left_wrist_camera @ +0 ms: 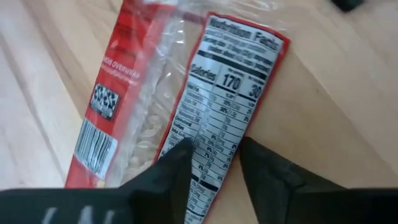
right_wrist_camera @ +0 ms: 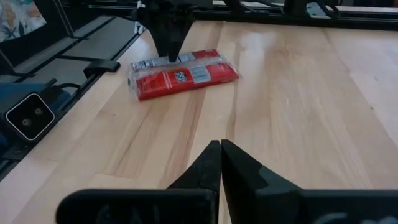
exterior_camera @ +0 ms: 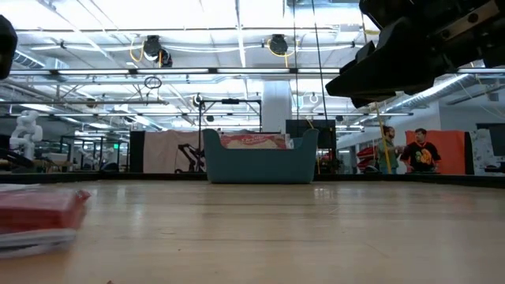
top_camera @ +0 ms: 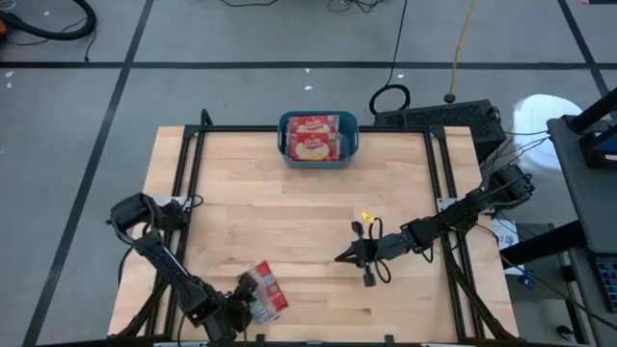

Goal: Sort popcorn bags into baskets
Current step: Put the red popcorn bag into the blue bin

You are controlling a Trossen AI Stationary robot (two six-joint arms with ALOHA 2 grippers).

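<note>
While the high view shows a popcorn bag point(top_camera: 264, 292) lying near the worktop's point(top_camera: 308, 231) front edge toward its left corner, the left hand point(top_camera: 241, 306) sits right at it, the blue basket point(top_camera: 318, 152) with two bags stands at the far edge, and the right hand point(top_camera: 343, 257), shut and empty, waits mid-worktop, well apart. In the left wrist view the half-open fingers point(left_wrist_camera: 168, 180) straddle the bag's long edge, its long axis running away from them. From the right wrist view nothing lies between bag and right hand.

Light wooden table point(top_camera: 289, 231) with black frame rails, teal tub point(top_camera: 318, 154) at the far edge centre, red popcorn bag point(top_camera: 264, 292) near the near-left corner
</note>
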